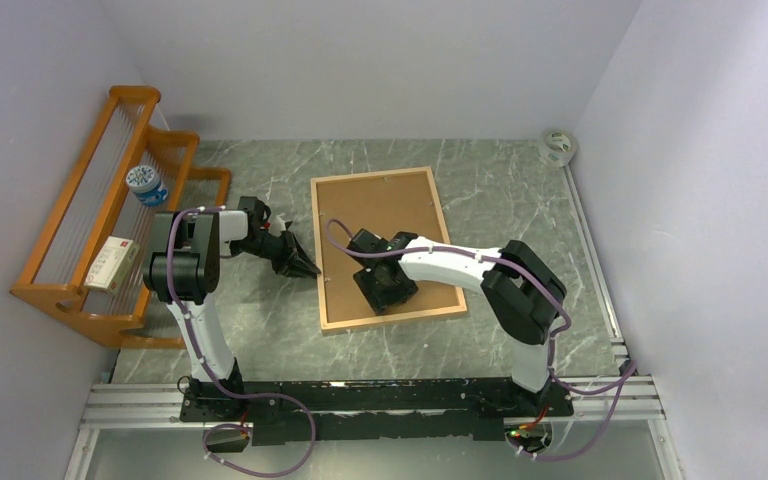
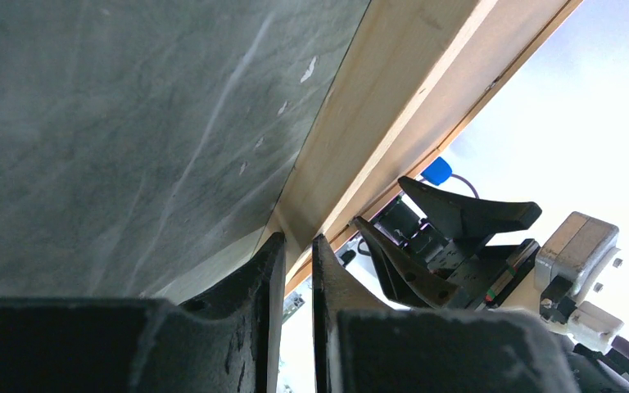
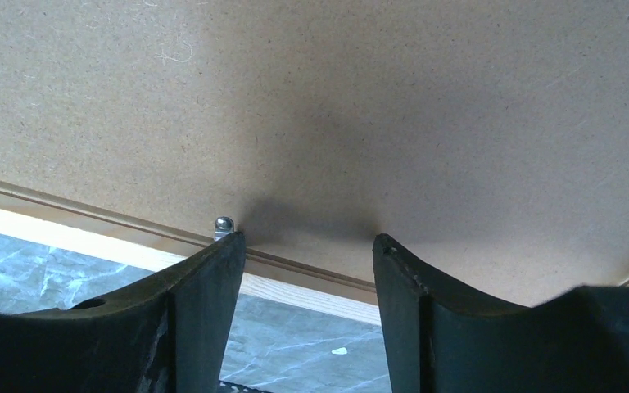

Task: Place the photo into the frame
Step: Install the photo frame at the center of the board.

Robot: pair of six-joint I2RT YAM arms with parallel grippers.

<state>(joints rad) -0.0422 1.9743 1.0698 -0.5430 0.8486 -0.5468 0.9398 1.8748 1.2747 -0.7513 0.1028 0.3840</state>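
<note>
The frame [image 1: 317,250] lies face down on the table, and the brown backing board [image 1: 375,205] fills it. The photo is not in view. My left gripper [image 1: 307,268] is at the frame's left rim. In the left wrist view its fingers [image 2: 270,270] stand a narrow gap apart, pinching the light-wood rim [image 2: 377,106]. My right gripper [image 1: 385,290] hovers open over the near part of the board. In the right wrist view it [image 3: 307,246] spans bare board [image 3: 377,98], with its left fingertip beside a small metal tab [image 3: 223,223].
An orange wooden rack [image 1: 70,300] stands at the left, holding a blue-capped bottle [image 1: 146,183] and a small box [image 1: 112,263]. A tape roll [image 1: 558,147] sits at the far right corner. Walls close in on the left, back and right.
</note>
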